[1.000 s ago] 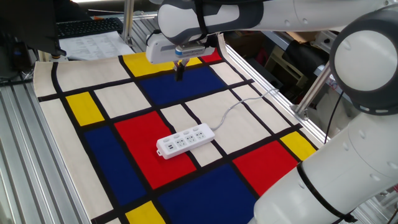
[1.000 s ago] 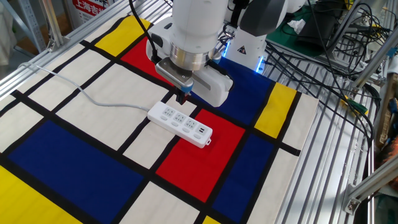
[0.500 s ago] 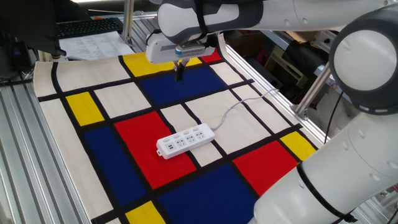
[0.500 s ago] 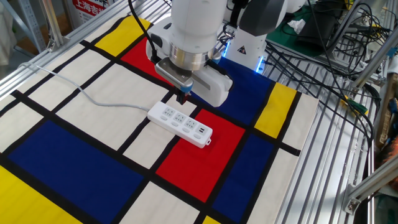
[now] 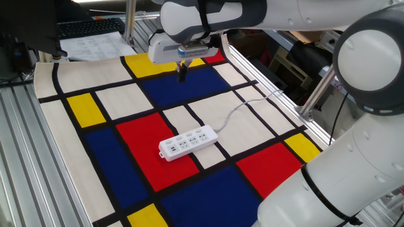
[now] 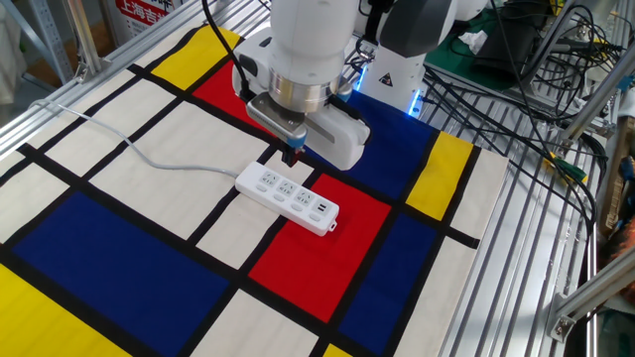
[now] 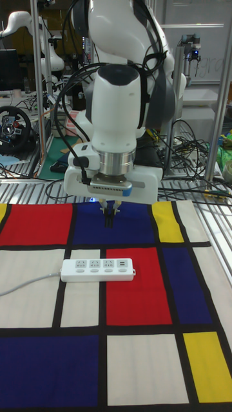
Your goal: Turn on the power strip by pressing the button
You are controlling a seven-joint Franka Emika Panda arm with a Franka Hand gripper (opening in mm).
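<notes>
The white power strip (image 5: 188, 141) (image 6: 288, 198) (image 7: 98, 269) lies flat on the chequered mat, across a red patch and a white one. Its thin cord (image 5: 246, 104) (image 6: 129, 147) trails off toward the mat's edge. The button at the cord end is a small white oval. My gripper (image 5: 182, 77) (image 6: 292, 157) (image 7: 110, 222) hangs point down high over the row of patches under the strip, clear of it. In the tall fixed view its dark fingertips meet, shut with nothing between them.
The mat (image 5: 139, 132) of red, blue, yellow and white patches covers the table. A keyboard (image 5: 88, 26) and papers (image 5: 95, 44) lie past its far corner. A metal post (image 5: 319, 88) stands near the cord. Loose cables (image 6: 556, 99) cross the slatted frame.
</notes>
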